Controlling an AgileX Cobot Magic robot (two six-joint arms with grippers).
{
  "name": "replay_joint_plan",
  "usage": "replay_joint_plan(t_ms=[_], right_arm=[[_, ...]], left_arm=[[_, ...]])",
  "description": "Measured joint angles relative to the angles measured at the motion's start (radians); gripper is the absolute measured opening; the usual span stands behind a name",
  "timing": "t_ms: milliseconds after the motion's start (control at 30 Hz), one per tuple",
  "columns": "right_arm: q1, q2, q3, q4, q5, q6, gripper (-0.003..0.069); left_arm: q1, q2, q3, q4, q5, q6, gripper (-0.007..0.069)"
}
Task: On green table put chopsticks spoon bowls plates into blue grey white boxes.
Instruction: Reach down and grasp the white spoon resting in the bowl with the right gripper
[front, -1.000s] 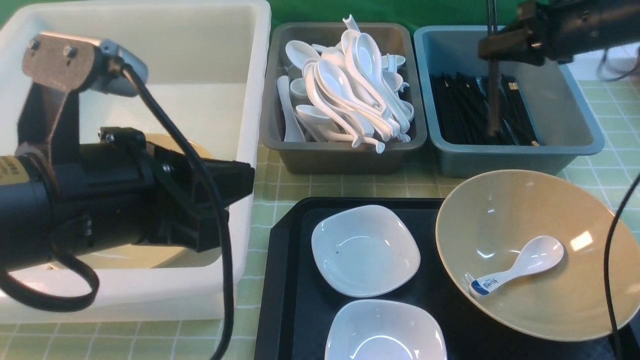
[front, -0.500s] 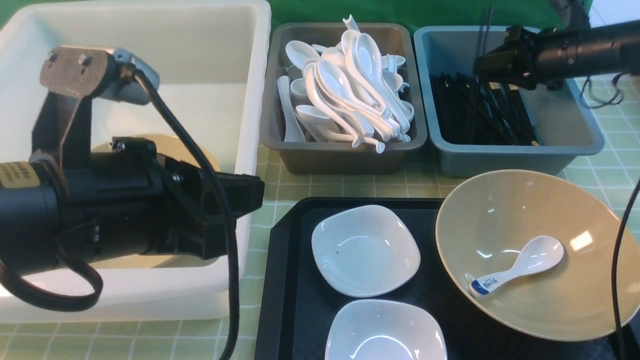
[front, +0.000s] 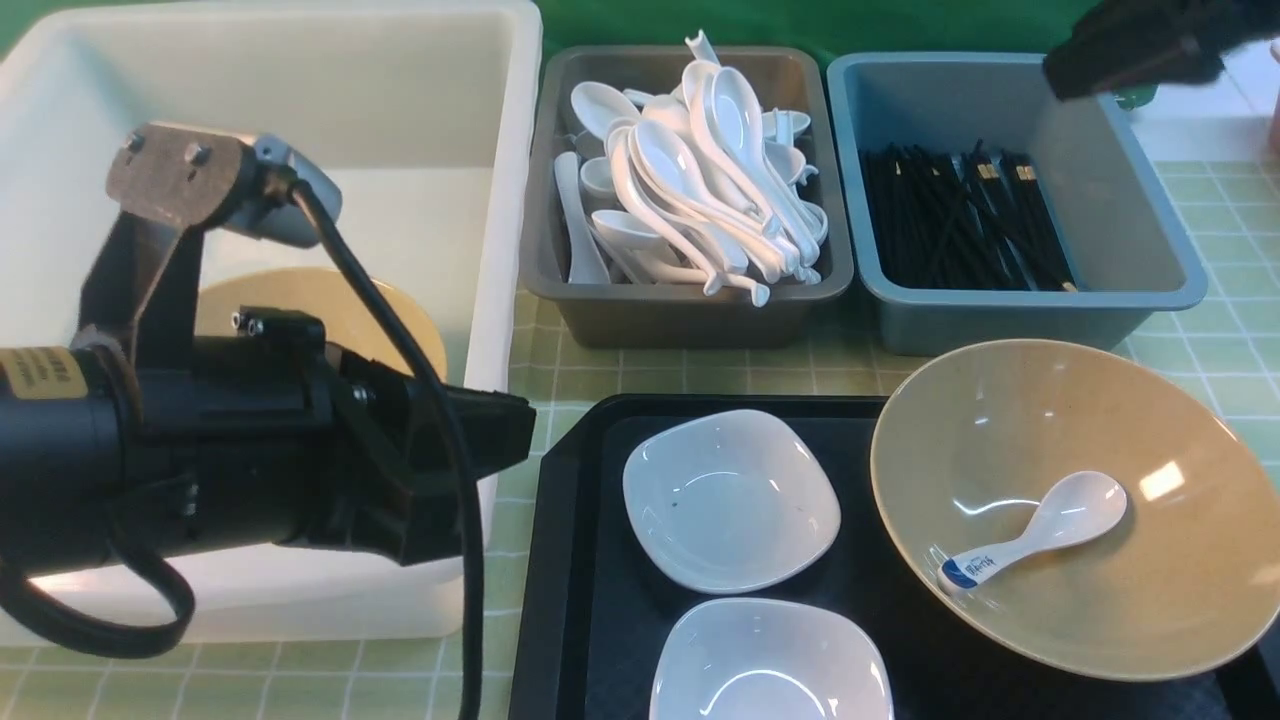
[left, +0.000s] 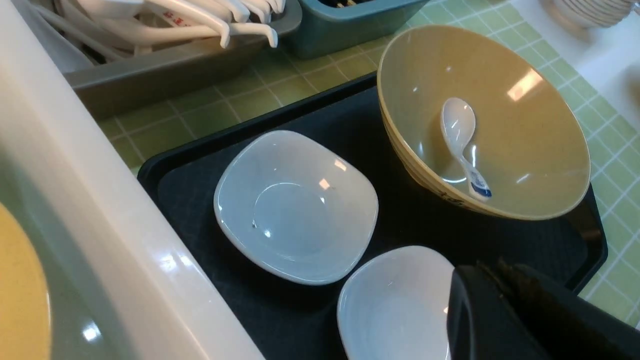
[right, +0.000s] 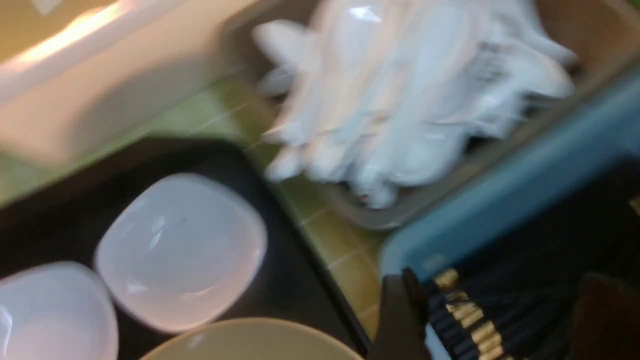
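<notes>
The chopsticks (front: 955, 225) lie slanted across several other black sticks inside the blue-grey box (front: 1000, 305). My right gripper (front: 1065, 68) hangs above that box's far right corner, open and empty, its fingers (right: 400, 310) wide apart over the sticks. In the tan bowl (front: 1150, 600) on the black tray rests the spoon (front: 1040, 530) with its blue handle end. Two white plates (front: 730, 500) (front: 770, 665) sit on the tray beside it. My left gripper (front: 520, 425) is shut and empty, beside the white box (front: 515, 200), which holds another tan bowl (front: 400, 320).
The black tray (front: 575, 560) lies on the green table (front: 650, 370) in front of the boxes. The dark grey box (front: 690, 320) between the white and blue-grey boxes is heaped with plain white spoons (front: 700, 170). My left arm's body hides much of the white box.
My right gripper has opened and let go of the chopsticks, which dropped into the blue-grey box. It has then risen and pulled away to the right. My left arm drifted slightly right.
</notes>
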Motion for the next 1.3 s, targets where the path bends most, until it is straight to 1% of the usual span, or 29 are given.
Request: replay_joint_plan(t_ms=[33,133,167,200,233,267,300,367,400,433,467,533,800,933,967,1000,1033,1067,1100,1133,1300], right_arm=[[0.031,-0.058,0.07,-0.012,0.0,-0.083,0.0443],[0.09,-0.127,0.222,-0.085,-0.003,-0.195,0.0443],[0.116,-0.141,0.302,-0.141,-0.011,-0.23,0.0443],[0.126,-0.145,0.316,-0.151,-0.014,-0.241,0.0443],[0.167,-0.149,0.421,-0.237,-0.045,-0.28,0.0443],[0.172,-0.149,0.445,-0.247,-0.057,-0.283,0.0443],[0.197,-0.149,0.516,-0.316,-0.1,-0.301,0.0443],[0.227,-0.146,0.612,-0.375,-0.191,-0.309,0.0443],[0.24,-0.146,0.655,-0.39,-0.245,-0.317,0.0443],[0.242,-0.145,0.661,-0.392,-0.254,-0.318,0.0443],[0.252,-0.138,0.702,-0.398,-0.319,-0.328,0.0443],[0.256,-0.126,0.722,-0.398,-0.356,-0.335,0.0443],[0.256,-0.028,0.734,-0.398,-0.402,-0.358,0.0438],[0.256,-0.013,0.734,-0.398,-0.402,-0.358,0.039],[0.256,-0.011,0.734,-0.397,-0.403,-0.358,0.0358],[0.256,-0.011,0.734,-0.391,-0.403,-0.358,0.029],[0.256,-0.011,0.734,-0.388,-0.403,-0.359,0.0271],[0.256,-0.011,0.727,-0.375,-0.399,-0.359,0.0175],[0.256,-0.011,0.726,-0.374,-0.398,-0.359,0.0164],[0.256,-0.011,0.716,-0.363,-0.388,-0.358,0.0103],[0.256,-0.011,0.618,-0.36,-0.286,-0.347,0.0093]], left_arm=[[0.0,-0.002,0.0,0.0,0.01,0.019,-0.0001],[0.0,-0.015,0.0,0.0,0.028,0.063,-0.0001],[0.0,-0.024,0.0,0.0,0.033,0.088,-0.0001],[0.0,-0.026,0.0,0.0,0.033,0.093,-0.0001],[0.0,-0.041,0.0,0.0,0.037,0.122,-0.0001],[0.0,-0.044,0.0,0.001,0.038,0.129,-0.0001],[0.0,-0.057,0.0,0.005,0.04,0.142,-0.0001],[0.0,-0.077,0.0,0.018,0.043,0.158,-0.0001],[0.0,-0.085,0.0,0.029,0.043,0.16,-0.0001],[0.0,-0.087,0.0,0.031,0.044,0.161,-0.0001],[0.0,-0.091,0.0,0.041,0.044,0.165,-0.0001],[0.0,-0.092,0.0,0.048,0.044,0.168,-0.0001],[0.0,-0.092,0.0,0.051,0.048,0.173,-0.0001],[0.0,-0.092,0.0,0.051,0.054,0.173,-0.0001],[0.0,-0.092,0.0,0.051,0.056,0.173,-0.0001],[0.0,-0.092,0.0,0.051,0.061,0.173,-0.0001],[0.0,-0.092,0.0,0.051,0.064,0.173,-0.0001],[0.0,-0.092,0.0,0.052,0.069,0.173,-0.0001],[0.0,-0.092,0.0,0.052,0.069,0.173,-0.0001],[0.0,-0.092,0.0,0.052,0.069,0.173,-0.0001],[0.0,-0.092,0.0,0.059,0.065,0.174,-0.0001]])
